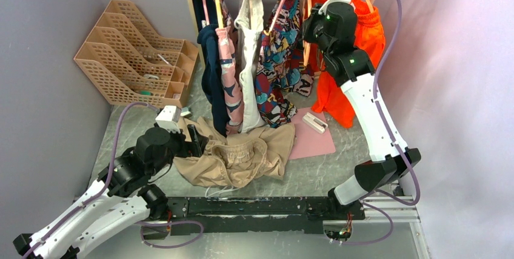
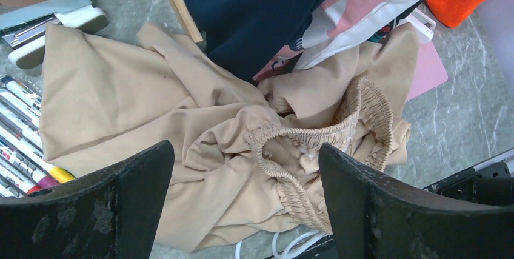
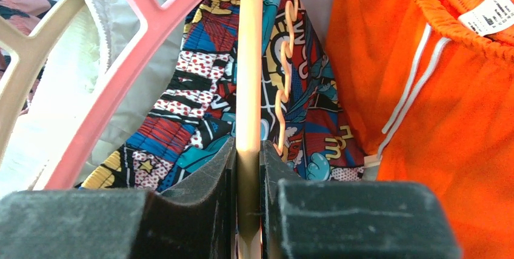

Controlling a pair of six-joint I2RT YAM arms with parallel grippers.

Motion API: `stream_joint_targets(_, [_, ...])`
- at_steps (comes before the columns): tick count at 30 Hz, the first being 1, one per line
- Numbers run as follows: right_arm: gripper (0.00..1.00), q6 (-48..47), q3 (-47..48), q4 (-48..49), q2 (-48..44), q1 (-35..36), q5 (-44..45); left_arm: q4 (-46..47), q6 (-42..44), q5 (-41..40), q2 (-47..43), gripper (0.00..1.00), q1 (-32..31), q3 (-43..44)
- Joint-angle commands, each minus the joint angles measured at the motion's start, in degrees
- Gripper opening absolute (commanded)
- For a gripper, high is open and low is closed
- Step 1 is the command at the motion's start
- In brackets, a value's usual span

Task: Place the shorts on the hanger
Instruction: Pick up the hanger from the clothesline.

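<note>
The beige shorts lie crumpled on the table, with the gathered waistband open and the white drawstring at the near edge. My left gripper is open and empty well above their left part; in the left wrist view its jaws stand wide apart over the fabric. My right gripper is up at the rack, shut on the pale orange-tan hanger. In the right wrist view both pads press the hanger's straight arm, and its wavy bar runs beside it.
A rack holds navy, patterned and cream-white garments on pink and beige hangers, plus orange shorts. A tan file organizer stands back left. A pink mat carries a white stapler-like object. Markers and the wooden rack post are beside the shorts.
</note>
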Motion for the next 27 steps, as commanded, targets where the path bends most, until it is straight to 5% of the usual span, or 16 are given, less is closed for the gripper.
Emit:
stream_joint_targets(1, [0.06,-2.12,1.05,2.11,-1.34,-0.82,2.09,1.87,0.85,1.04,-0.13,0.92,0.22,-0.31])
stream_joint_targets(13, [0.06,-3.90,-3.56,2.63,-3.38,-1.99,4.29,1.93,1.02,1.41,0.05,0.92,0.20,-0.27])
stream_joint_targets(20, [0.50,-4.21,-0.21,1.91,-3.60,-2.25,-2.19,2.28,1.29,2.29,0.29,0.92,0.18,-0.38])
stream_joint_targets(27, [0.64,-1.64,6.10,0.71,0.74,-3.80,-5.98,2.93,1.86,3.79,-0.28,0.92,0.17,-0.53])
